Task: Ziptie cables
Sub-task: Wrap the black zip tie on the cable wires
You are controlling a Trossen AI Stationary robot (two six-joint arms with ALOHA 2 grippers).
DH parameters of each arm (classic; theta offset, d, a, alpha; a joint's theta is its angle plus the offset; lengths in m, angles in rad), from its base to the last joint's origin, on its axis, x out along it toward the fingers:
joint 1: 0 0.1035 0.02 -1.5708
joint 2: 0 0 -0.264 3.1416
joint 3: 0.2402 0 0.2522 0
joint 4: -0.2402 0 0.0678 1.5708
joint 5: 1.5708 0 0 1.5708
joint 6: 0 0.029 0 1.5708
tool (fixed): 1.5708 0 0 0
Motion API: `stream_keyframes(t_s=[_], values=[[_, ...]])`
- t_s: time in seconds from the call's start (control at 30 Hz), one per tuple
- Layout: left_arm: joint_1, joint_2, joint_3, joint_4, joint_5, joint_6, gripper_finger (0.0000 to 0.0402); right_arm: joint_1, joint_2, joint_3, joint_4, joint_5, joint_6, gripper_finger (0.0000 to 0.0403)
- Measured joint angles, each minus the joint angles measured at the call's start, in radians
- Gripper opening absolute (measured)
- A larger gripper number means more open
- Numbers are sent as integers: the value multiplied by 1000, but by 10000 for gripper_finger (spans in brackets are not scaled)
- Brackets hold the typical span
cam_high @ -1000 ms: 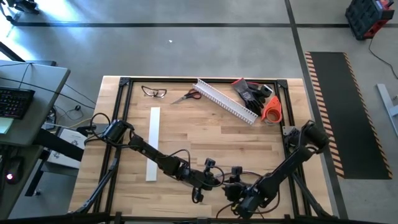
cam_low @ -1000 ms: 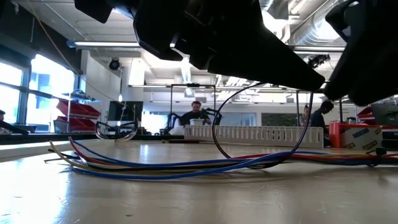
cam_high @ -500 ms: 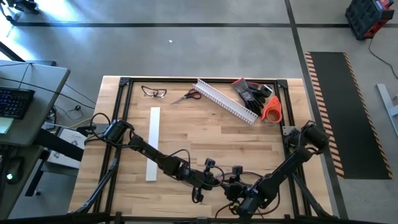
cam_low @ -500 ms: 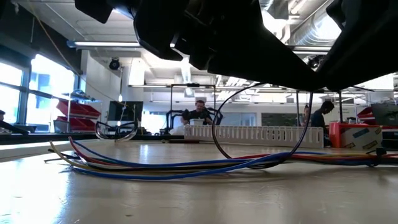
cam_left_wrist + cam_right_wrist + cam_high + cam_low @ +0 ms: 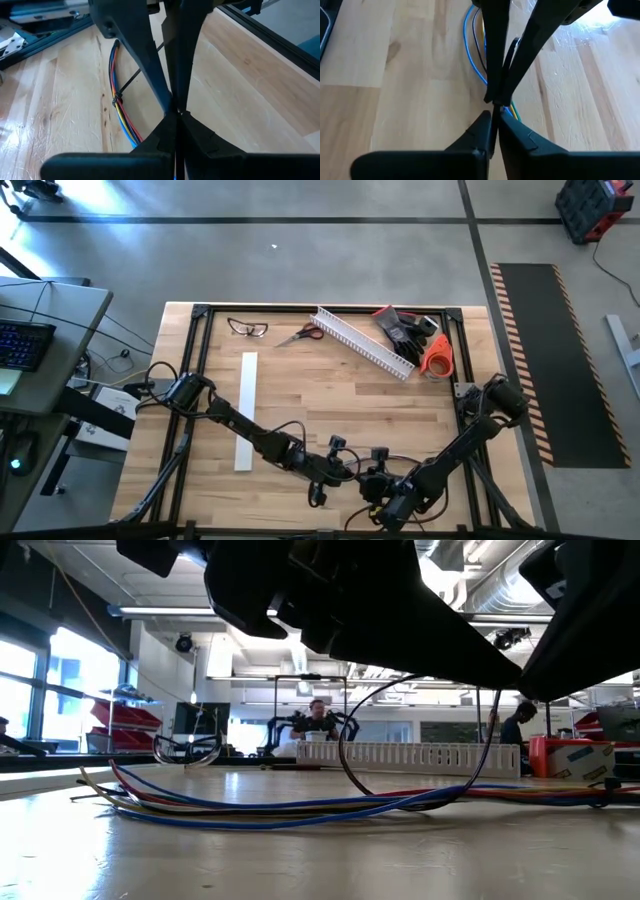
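**Both grippers pinched over the wires**

Left gripper (image 5: 176, 112) and right gripper (image 5: 495, 107) sit with fingers closed at the table's (image 5: 330, 395) near edge, tips close together. Beneath them lie the cables (image 5: 122, 107), one ziptie (image 5: 131, 81) cinched around them.

The counter (image 5: 300, 395) was pale blond wood with a black frame. The cables (image 5: 300, 808) ran blue, red, yellow and dark. A white slotted channel (image 5: 362, 342) lay near an orange tape roll (image 5: 437, 357) and red-handled scissors (image 5: 300, 334).
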Motion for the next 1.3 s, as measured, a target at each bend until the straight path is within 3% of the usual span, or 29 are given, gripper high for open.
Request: stream_keyframes(t_s=[0.33, 0.7, 0.93, 1.07, 1.23, 1.3], values=[[0, 0, 0, 4, -4, 0, 0, -23, 0, 0, 9, -5, 7, 71], [0, 0, 0, 6, -3, -1, 0, -22, 0, -1, 16, -1, 0, 4], [-8, -4, 0, -6, -47, 7, 0, -12, 0, -1, 1, -3, 80, 1], [-8, -38, 2, -72, -58, 10, 0, 12, 1, 1, -24, 23, 171, 0], [-7, -73, 0, -169, -79, 9, 0, 74, 22, -2, -81, -42, 298, 1], [-5, -76, 0, -195, -80, 6, 0, 99, 23, -1, -106, -22, 362, 1]])
